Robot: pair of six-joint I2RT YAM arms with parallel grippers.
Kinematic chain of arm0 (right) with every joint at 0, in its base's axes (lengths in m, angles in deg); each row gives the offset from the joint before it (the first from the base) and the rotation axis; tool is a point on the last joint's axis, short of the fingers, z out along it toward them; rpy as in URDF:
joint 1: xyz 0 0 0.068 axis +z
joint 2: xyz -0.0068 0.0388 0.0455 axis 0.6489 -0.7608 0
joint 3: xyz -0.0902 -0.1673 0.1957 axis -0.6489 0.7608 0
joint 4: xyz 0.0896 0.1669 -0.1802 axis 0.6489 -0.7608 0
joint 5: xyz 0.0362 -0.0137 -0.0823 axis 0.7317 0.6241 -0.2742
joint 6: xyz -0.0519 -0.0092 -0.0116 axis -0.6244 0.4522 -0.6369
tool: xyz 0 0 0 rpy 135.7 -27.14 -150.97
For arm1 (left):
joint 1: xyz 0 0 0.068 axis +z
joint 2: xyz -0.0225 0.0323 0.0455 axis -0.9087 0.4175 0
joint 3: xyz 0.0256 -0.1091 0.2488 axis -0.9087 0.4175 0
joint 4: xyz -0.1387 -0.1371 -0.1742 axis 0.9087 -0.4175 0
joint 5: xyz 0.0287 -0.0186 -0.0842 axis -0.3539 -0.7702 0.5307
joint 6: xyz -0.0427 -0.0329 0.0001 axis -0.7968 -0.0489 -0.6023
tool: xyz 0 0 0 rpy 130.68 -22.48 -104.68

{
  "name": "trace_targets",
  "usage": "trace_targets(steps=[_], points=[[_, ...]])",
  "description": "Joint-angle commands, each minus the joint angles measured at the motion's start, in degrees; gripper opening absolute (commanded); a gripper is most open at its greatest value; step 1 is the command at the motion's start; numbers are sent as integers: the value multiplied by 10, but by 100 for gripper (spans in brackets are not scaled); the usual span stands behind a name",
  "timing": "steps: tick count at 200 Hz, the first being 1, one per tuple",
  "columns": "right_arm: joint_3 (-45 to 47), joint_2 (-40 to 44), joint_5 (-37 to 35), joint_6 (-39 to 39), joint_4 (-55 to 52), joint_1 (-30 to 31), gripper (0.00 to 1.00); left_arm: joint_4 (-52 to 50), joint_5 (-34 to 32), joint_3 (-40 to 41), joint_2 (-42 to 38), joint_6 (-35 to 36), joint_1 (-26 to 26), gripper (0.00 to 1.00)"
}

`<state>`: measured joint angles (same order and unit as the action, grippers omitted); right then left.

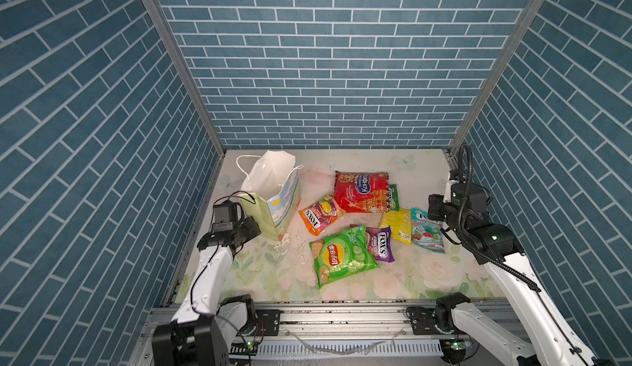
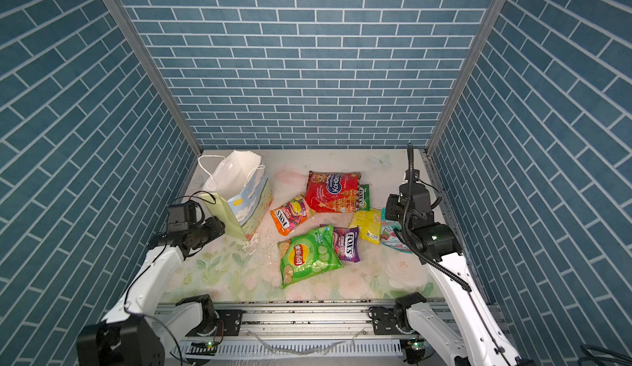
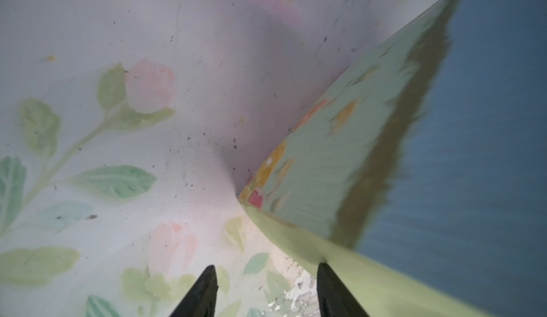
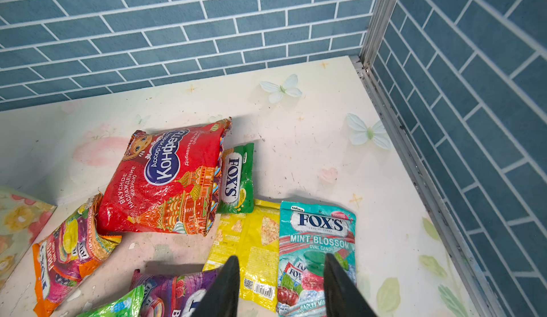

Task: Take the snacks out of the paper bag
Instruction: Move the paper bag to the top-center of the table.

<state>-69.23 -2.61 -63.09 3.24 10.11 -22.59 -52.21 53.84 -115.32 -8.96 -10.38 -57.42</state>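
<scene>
Blocking teal-white pkt (image 2: 390,236): right arm (image 2: 432,241). Left hand (image 3: 266,266), right hand (image 4: 281,256) half-wide, empty; paper bag (image 1: 284,210) depths unseen.

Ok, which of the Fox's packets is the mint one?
The teal-and-white packet reading Mint Blossom, beside the yellow packet on the right arm's side. The others are the orange packet, the purple packet and the small green packet.

both arms had white links (image 1: 208,272), black joints (image 1: 239,232) and pointed black fingers (image 4: 225,286); a ribbed black hose (image 2: 408,183) ran along the right.
</scene>
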Motion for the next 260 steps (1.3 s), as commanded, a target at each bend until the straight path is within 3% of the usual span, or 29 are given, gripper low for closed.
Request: trace_targets(steps=[1, 58, 122, 132, 143, 146, 217, 260], points=[[-23, -13, 33, 18, -12, -16, 46, 78, -51, -2, 47, 31, -4, 55], [-13, -77, 23, 30, 3, -60, 46, 301, -49, -12, 142, 110, -10, 61], [66, -102, 41, 76, 107, -120, 46, 417, -5, -19, 245, 151, -10, 67], [75, -102, 45, 81, 117, -127, 46, 419, 7, -25, 261, 159, -10, 77], [80, -102, 44, 82, 125, -133, 46, 432, 16, -25, 273, 167, -9, 98], [82, -102, 44, 82, 127, -134, 46, 426, 21, -28, 276, 168, -8, 99], [145, -110, 8, 78, 245, -144, 46, 467, 28, -36, 296, 222, -11, 99], [155, -107, -18, 54, 251, -150, 46, 480, -1, -22, 285, 263, -51, 100]])
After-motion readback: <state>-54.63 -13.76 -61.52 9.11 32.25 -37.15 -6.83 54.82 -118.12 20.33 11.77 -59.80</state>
